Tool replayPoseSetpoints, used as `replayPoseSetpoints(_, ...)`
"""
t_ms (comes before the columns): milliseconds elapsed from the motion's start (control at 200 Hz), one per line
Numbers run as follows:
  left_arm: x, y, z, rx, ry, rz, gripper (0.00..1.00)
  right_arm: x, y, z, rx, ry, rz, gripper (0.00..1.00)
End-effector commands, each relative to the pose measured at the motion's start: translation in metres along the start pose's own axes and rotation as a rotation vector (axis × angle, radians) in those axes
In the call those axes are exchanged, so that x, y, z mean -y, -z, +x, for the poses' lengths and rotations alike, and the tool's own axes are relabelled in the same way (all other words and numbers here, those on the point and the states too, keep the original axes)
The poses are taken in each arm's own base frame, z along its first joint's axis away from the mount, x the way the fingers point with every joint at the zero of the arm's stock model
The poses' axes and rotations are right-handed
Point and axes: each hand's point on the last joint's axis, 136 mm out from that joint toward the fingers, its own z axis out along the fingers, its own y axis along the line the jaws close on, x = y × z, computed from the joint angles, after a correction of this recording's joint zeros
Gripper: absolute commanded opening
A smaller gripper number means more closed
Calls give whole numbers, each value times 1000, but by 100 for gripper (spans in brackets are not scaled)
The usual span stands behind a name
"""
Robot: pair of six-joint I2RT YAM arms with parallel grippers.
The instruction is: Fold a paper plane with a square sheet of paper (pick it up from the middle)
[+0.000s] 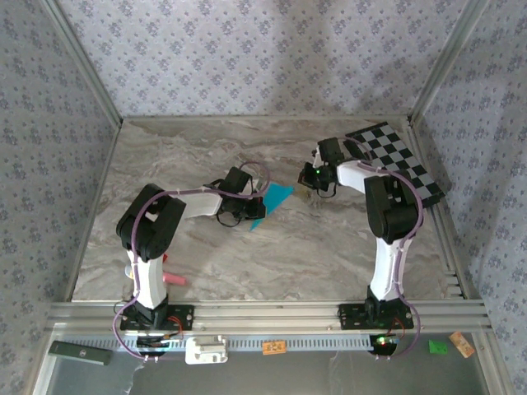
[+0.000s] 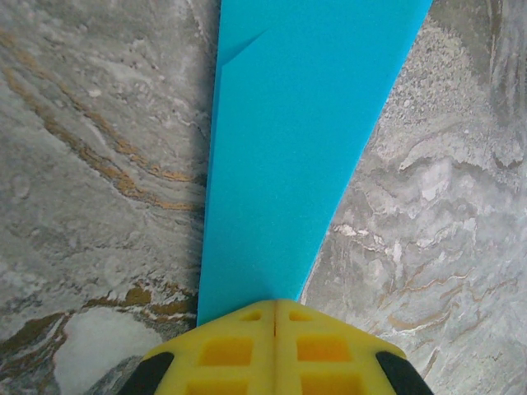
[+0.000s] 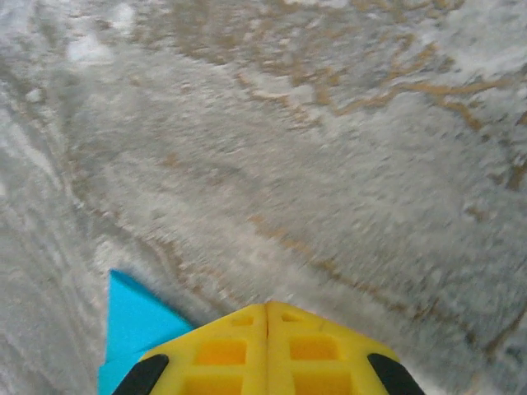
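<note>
Where the yellow left fingers (image 2: 239, 350) meet tip to tip, fully closed, the narrow end of the thin, bright cyan-blue paper sheet (image 2: 296, 148) runs in beneath their tips. Whether it is pinched between them or merely pressed to the marbled grey counter (image 2: 90, 164) cannot be told. The sheet is folded into a long tapering wedge that widens straight ahead of those fingers, with a short crease near its far left edge. That edge casts a shadow and appears to stand slightly proud of the counter. The yellow right fingers (image 3: 226, 354) are likewise closed, with nothing visible between them. A pointed corner of the sheet lies just beside them, to their left, in a blurred view.

Handling, as a judgement: the paper is very light, limp and likely slick on the stone-like surface. It may slide or spring open unless one end is pinned. It creases for good and tears easily, so pressure must be deliberate. The best hold is across the layered centre fold, where it is stiffest; a single-ply corner would buckle.

Markings: the sheet is plain and the fingers bear no lettering. The black-and-white checkered board (image 1: 397, 160), well apart on the outer side of the right fingers, carries no text. An orange tag (image 1: 274, 347) on the near rail is too small to read.
</note>
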Motion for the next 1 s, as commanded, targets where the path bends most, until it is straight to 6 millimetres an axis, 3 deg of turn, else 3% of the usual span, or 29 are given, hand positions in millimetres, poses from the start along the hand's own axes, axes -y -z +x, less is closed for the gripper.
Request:
replayPoseSetpoints(0,-42,-10,48,-160,66,-147,0,-34,24,14,24,71,-31,6)
replayPoseSetpoints(285,-41,-11,47,-162,68,-140,0,-61,3,77,-94,24,-102,4)
replayPoseSetpoints(560,-39,-11,46,-157,71,-134,0,-72,-30,96,-159,0,-147,0)
replayPoseSetpoints(760,-40,-10,48,-162,75,-136,0,-49,-44,94,-165,-7,-91,0)
replayPoseSetpoints(994,-47,-8,59,-179,86,-151,0,14,-38,51,-81,-98,-26,0)
